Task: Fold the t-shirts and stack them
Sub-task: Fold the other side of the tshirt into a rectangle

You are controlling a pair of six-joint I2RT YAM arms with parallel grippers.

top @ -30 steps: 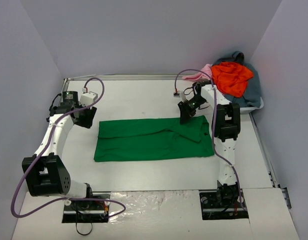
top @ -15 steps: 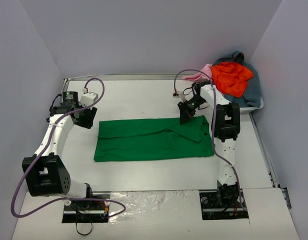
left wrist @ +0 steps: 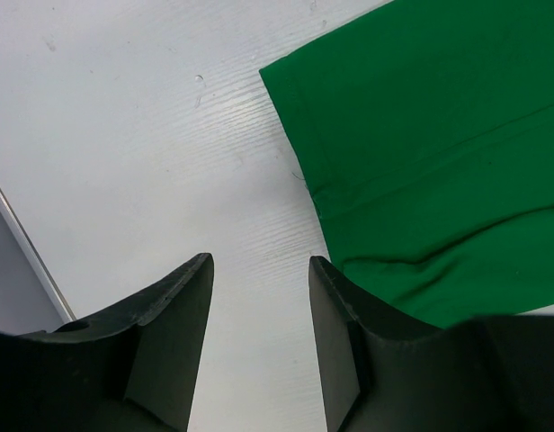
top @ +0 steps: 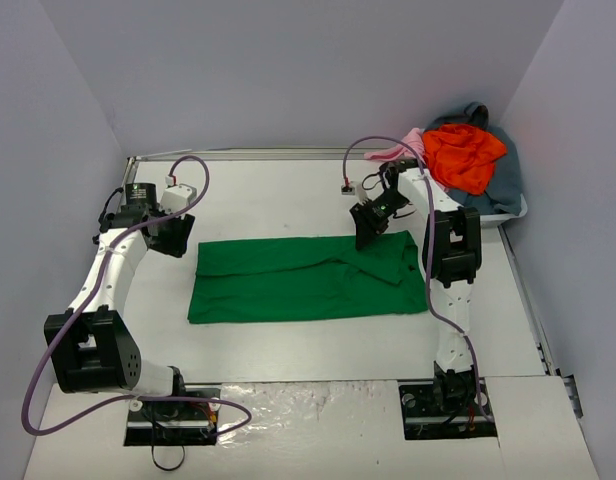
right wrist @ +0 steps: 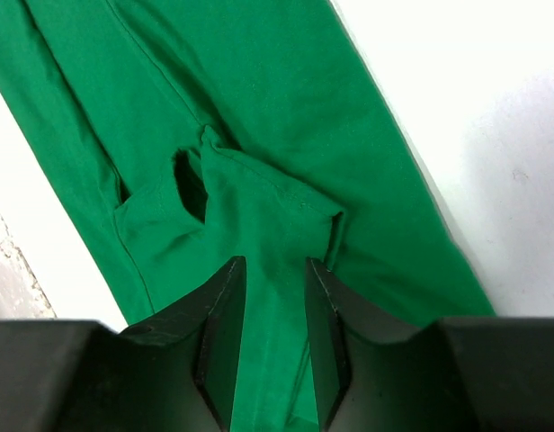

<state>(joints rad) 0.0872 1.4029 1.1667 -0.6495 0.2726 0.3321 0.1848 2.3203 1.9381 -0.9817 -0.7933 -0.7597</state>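
Top external: nearest the arm bases, the green t-shirt (top: 298, 278) lies flat on the white table (top: 288, 190). It's folded into a long left-to-right band of matte knit with soft creases, and it's lumpier at the right end.

Left gripper (top: 173, 235) sits off the band's far-left corner, over bare table. Left wrist view: the black wedge-shaped fingers (left wrist: 183, 315) stand a moderate gap apart with nothing between them. The shirt's corner and stitched hem are just to their right, not touching.

Right gripper (top: 368, 232) is over the shirt's far-right edge, tips pointing down at the cloth. Right wrist view: the jaws are only narrowly parted, and no cloth is pinched that I can see. A rumpled sleeve flap with a seam and a dark shadowed pocket lies under them.

Far right corner: a white tub (top: 516, 210) is heaped with crumpled shirts. The orange-red t-shirt (top: 466, 152) is on top, the grey-blue t-shirt (top: 503, 185) is under and behind it, and the pale pink t-shirt (top: 403, 148) spills off to the left.
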